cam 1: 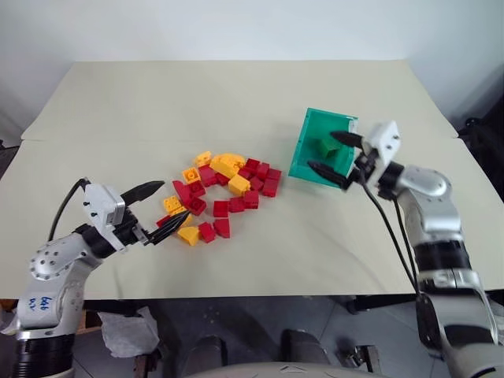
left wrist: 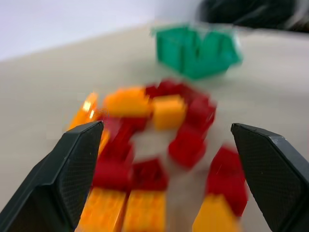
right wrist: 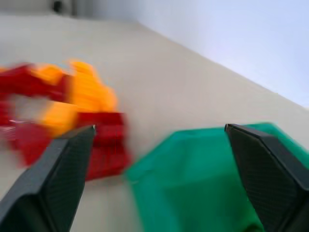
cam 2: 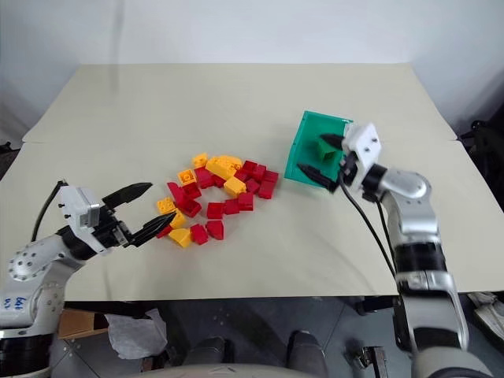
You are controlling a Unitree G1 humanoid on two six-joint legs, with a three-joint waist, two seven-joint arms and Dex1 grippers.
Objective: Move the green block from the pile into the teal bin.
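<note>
Lying inside the teal bin (cam 1: 303,153) at right of centre, the green block (cam 1: 327,146) is judged light, rigid, best pinched across flat sides; jaws of both right gripper (cam 1: 334,157) and left gripper (cam 1: 156,208) are spread wide, empty

Left gripper (cam 1: 157,213) jaws apart, right gripper (cam 1: 336,155) jaws apart

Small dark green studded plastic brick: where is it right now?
In the head views the small dark green studded plastic brick lies inside the teal plastic bin on the robot's right, between the open right gripper's fingers.
</note>
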